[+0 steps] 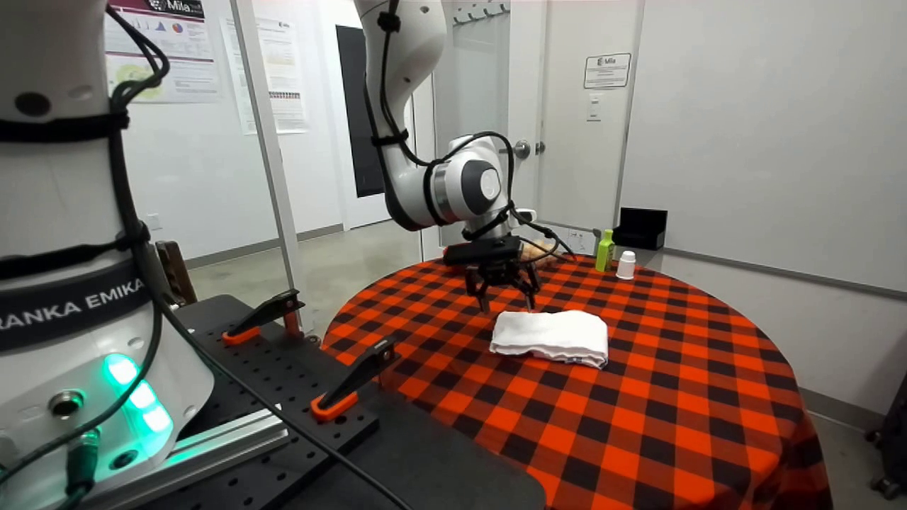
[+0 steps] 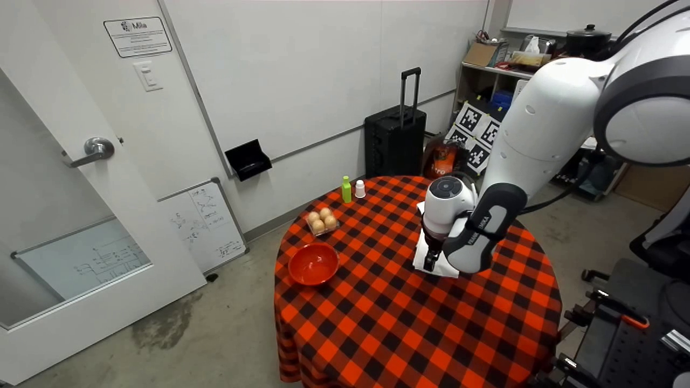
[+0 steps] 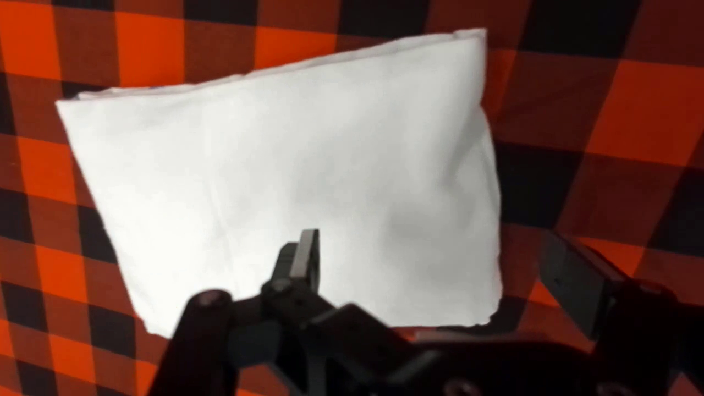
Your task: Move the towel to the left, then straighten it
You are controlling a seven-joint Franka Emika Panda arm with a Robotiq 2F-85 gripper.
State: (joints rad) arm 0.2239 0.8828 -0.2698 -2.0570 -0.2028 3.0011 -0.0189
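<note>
1 towel (image 3: 308, 165); 1 red bowl (image 2: 314, 265); 4 eggs (image 2: 319, 226); 2 bottles (image 2: 346, 192)

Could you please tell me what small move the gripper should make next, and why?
I'd probably lower the open gripper slightly to straddle the edge of the white towel: in the wrist view, one finger appears over it, the other beyond it, over the checkered tablecloth, and nothing is held.

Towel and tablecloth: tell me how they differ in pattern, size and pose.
Pattern: the towel is mostly plain white; the tablecloth is checkered in red and black. Size: the towel is far smaller than the tablecloth beneath it. Pose: the towel lies folded in layers, while the tablecloth is spread out in one sheet, its border hanging down. Both appear to be soft fabric.
</note>
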